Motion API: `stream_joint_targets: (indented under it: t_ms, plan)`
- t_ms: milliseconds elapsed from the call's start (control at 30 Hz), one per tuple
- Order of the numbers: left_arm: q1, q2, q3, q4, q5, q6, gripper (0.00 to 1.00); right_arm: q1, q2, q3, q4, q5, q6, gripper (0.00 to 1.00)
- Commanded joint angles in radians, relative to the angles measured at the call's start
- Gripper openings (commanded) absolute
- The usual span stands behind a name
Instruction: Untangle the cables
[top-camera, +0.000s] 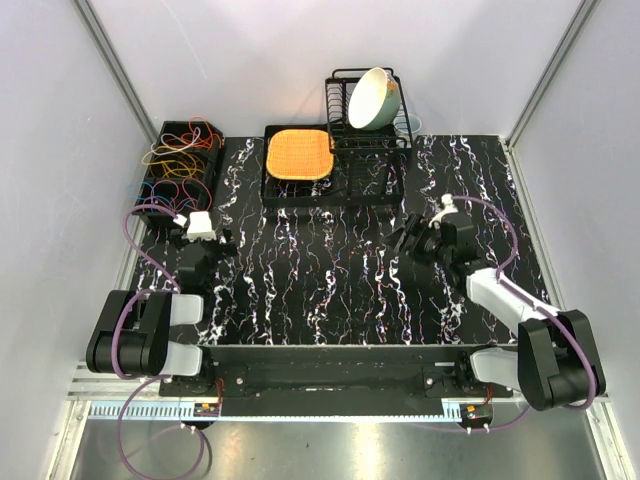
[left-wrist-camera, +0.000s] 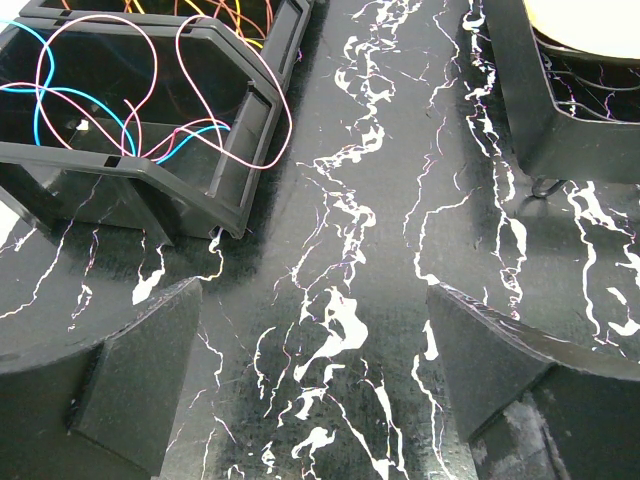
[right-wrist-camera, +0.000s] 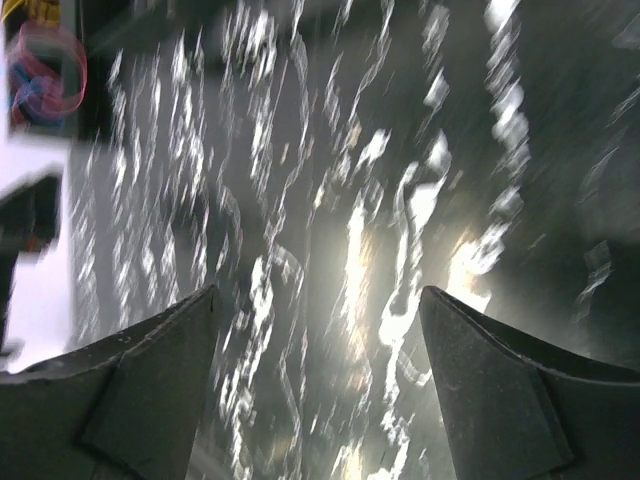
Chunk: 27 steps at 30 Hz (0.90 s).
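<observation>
Top view, cables: the cables (top-camera: 180, 158), thin loops in orange, red, yellow and blue, lie heaped in a black crate (top-camera: 158, 190) at the far-left corner of the table (top-camera: 330, 290).
Top view, surroundings: a black tray (top-camera: 272, 190) holding an orange waffled pad (top-camera: 298, 154) sits at the middle of the far edge. To its right is a wire dish rack (top-camera: 340, 120) with a pale bowl (top-camera: 372, 98) leaning in it.
Top view, arms: the left fingers (top-camera: 205, 240) sit just on the near side of the crate. The right fingers (top-camera: 408, 240) are over the right half of the table, well apart from the cables.
Left wrist view: the left fingers (left-wrist-camera: 312, 290) are spread wide and hold nothing, with bare table between them. Pink and blue cables (left-wrist-camera: 150, 90) loop over the crate (left-wrist-camera: 180, 190) beyond the left fingertip, apart from it. The tray (left-wrist-camera: 560, 120) stands at the far right.
Right wrist view: the picture is blurred. The right fingers (right-wrist-camera: 318, 292) gape wide and empty. The cables (right-wrist-camera: 45, 70) show as a far-off smear of colour.
</observation>
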Motion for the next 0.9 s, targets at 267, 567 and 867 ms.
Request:
stream_joint_targets:
  t_ms: [267, 567, 867]
  plan:
    - [0.004, -0.003, 0.025, 0.091, -0.025, 0.003, 0.99, -0.006, -0.061, 0.149, -0.078, 1.105, -0.269, 1.00]
    - [0.004, -0.003, 0.025, 0.091, -0.025, 0.003, 0.99, -0.006, 0.077, -0.047, 0.329, 1.268, -0.401, 1.00]
    - [0.004, -0.003, 0.025, 0.091, -0.025, 0.005, 0.99, -0.009, 0.283, 0.027, 0.539, 0.945, -0.660, 0.99]
